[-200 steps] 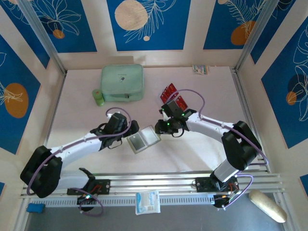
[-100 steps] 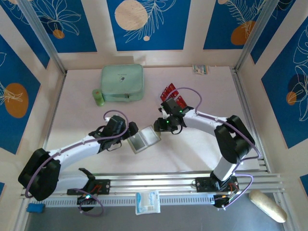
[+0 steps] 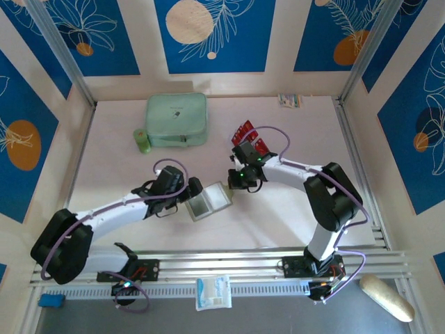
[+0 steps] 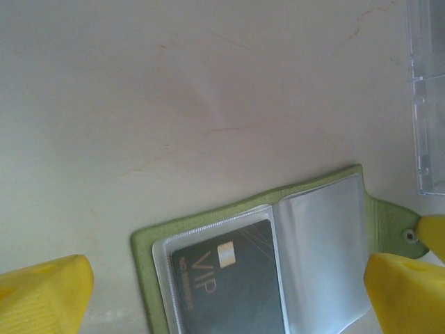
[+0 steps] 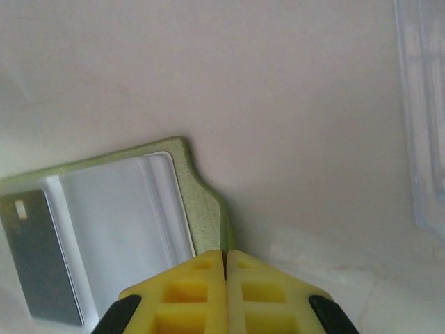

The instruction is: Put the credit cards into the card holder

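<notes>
The olive-green card holder (image 3: 208,202) lies open on the table between my two grippers. A black VIP credit card (image 4: 229,285) sits in its left clear pocket; the right pocket (image 4: 323,257) looks pale and silvery. My left gripper (image 4: 226,292) is open, with a yellow finger (image 4: 42,296) on either side of the holder. My right gripper (image 5: 224,259) is shut on the card holder's snap tab (image 5: 205,216) at its right edge. Red credit cards (image 3: 249,139) lie behind the right gripper (image 3: 233,182).
A large mint-green zip case (image 3: 176,120) stands at the back left, with a small green object (image 3: 142,141) beside it. A clear plastic tray (image 4: 425,97) lies just right of the holder. A small packet (image 3: 290,100) rests at the back wall.
My right gripper has closed from part open onto the holder's tab and moved slightly down. The left gripper stays open over the holder.
</notes>
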